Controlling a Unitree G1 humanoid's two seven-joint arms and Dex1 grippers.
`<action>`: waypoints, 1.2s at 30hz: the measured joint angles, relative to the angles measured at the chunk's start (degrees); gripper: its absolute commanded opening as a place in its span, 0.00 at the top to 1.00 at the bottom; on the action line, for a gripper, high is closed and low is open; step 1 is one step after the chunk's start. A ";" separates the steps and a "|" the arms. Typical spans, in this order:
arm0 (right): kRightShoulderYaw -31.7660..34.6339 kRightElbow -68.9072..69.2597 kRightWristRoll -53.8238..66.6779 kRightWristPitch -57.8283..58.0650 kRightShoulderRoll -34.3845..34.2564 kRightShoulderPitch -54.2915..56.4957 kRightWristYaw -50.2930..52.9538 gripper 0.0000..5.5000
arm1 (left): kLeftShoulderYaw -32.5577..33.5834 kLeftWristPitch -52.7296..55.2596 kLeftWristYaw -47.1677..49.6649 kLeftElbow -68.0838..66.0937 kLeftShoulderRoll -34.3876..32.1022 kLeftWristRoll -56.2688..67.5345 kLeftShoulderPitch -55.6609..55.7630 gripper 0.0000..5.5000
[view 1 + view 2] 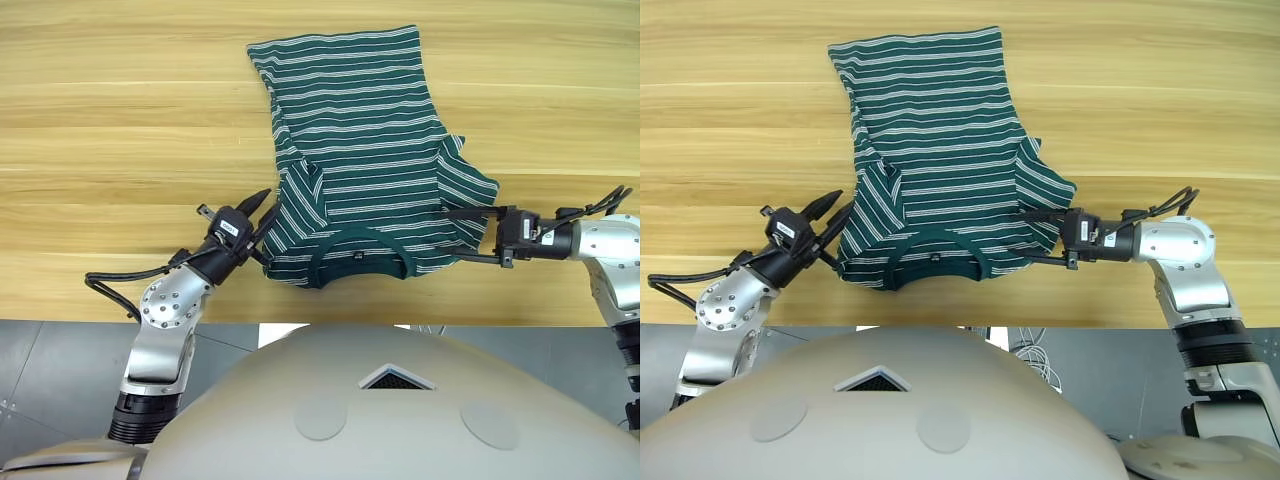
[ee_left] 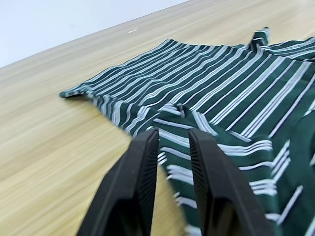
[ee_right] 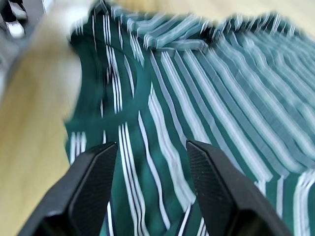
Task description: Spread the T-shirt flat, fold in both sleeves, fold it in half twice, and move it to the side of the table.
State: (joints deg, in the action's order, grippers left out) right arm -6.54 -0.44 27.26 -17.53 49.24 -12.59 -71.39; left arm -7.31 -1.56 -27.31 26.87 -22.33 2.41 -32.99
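A dark green T-shirt (image 1: 360,150) with white stripes lies on the wooden table (image 1: 120,120), collar toward me and hem at the far side. Only the left sleeve is bunched inward over the body. My left gripper (image 1: 270,203) sits at the shirt's near left edge beside the folded sleeve; its fingers (image 2: 147,147) are open by a narrow gap with nothing held. My right gripper (image 1: 448,234) is open wide at the near right shoulder, one finger on either side of the sleeve edge. In the right wrist view, striped cloth (image 3: 206,98) lies between the spread fingers (image 3: 98,167).
Bare wooden tabletop stretches to the left (image 1: 100,200) and right (image 1: 560,120) of the shirt and beyond its hem. The table's near edge (image 1: 60,320) runs just behind both grippers, with grey floor below.
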 measured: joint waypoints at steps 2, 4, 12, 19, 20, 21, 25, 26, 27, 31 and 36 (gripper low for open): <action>4.12 1.83 4.10 1.98 -1.98 -1.33 2.65 0.53 | -3.29 -0.28 1.45 0.25 1.61 -2.61 0.35 0.82; 9.10 0.27 4.01 3.16 -4.08 -2.14 8.95 0.53 | -6.99 -1.37 2.53 0.27 2.51 -5.85 0.83 0.82; 19.54 3.46 1.81 13.74 -9.84 -22.28 24.48 0.53 | -5.16 -3.79 7.58 -9.42 2.02 -9.34 -1.51 0.82; 17.93 4.94 1.80 27.16 -13.50 -17.64 31.05 0.53 | -5.92 -6.73 8.13 -11.77 3.12 -9.25 -1.71 0.82; 17.55 5.14 1.89 28.39 -14.17 -16.61 31.65 0.53 | -6.00 -6.94 8.13 -11.90 3.13 -9.26 -1.72 0.82; 17.28 5.21 1.89 29.94 -14.76 -15.10 32.14 0.53 | -6.05 -7.48 8.26 -12.18 3.16 -9.28 -1.77 0.82; 16.95 3.51 2.39 35.04 -16.90 -9.63 33.77 0.53 | -6.35 -7.78 8.91 -12.31 3.30 -9.32 -1.97 0.82; 17.00 3.44 2.68 35.90 -17.36 -8.96 34.31 0.53 | -6.44 -7.84 9.07 -12.33 3.29 -9.32 -1.98 0.82; 17.08 3.41 2.80 36.65 -17.67 -8.38 34.47 0.53 | -6.45 -7.87 9.10 -12.32 3.28 -9.31 -2.01 0.82; 17.43 3.23 2.84 38.75 -18.31 -7.00 34.70 0.53 | -6.47 -7.90 9.16 -12.28 3.28 -9.31 -2.07 0.82; 22.34 -2.12 1.83 38.14 -17.98 -3.89 36.76 0.53 | -6.56 -7.98 9.21 -12.19 3.28 -9.32 -2.24 0.82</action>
State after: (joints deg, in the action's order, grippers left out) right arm 15.80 -2.56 29.09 20.61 31.27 -16.48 -34.63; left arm -13.87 -9.54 -18.10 14.68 -19.05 -6.90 -35.23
